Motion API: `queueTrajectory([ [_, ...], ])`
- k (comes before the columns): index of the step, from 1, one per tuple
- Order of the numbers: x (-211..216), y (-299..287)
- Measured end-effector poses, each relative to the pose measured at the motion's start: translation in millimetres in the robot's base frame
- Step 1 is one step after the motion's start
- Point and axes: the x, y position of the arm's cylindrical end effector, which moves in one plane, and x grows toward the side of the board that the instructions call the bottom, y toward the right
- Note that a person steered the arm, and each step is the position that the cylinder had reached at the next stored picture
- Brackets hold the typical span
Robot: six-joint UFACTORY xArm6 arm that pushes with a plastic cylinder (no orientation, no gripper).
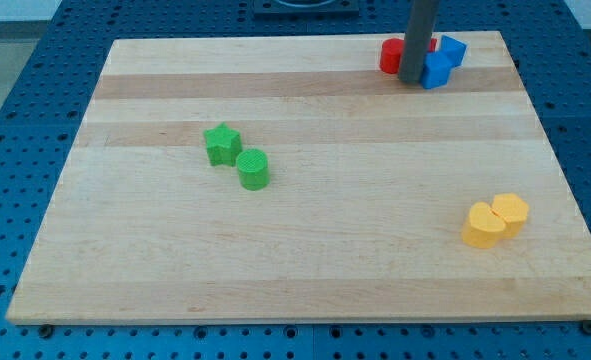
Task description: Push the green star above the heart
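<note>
The green star [221,144] lies on the wooden board at the view's left of centre. A green cylinder [254,169] touches it at its lower right. A yellow heart [483,225] lies at the view's lower right, with a yellow hexagon-like block [511,212] touching it on its upper right. My tip [411,80] stands at the view's top right, far from the green star, between a red block [392,56] and two blue blocks [437,70]. The rod hides part of the red block, so its shape is unclear.
The second blue block [453,50] sits right behind the first near the board's top edge [305,41]. A blue pegboard surface [15,120] surrounds the board on all sides.
</note>
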Motion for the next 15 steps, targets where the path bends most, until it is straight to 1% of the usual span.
queueTrajectory([
  [1,4.3,-1.8],
  [2,30.0,-23.7],
  [3,46.3,-71.4],
  [5,47.7,-201.5],
  [6,62.7,-268.1],
  [7,88.6,-315.9],
  [8,113.4,-341.5],
  [9,127.5,-335.6],
  [13,129.9,-151.8],
  [14,129.9,-121.5],
  [15,129.2,-111.8],
])
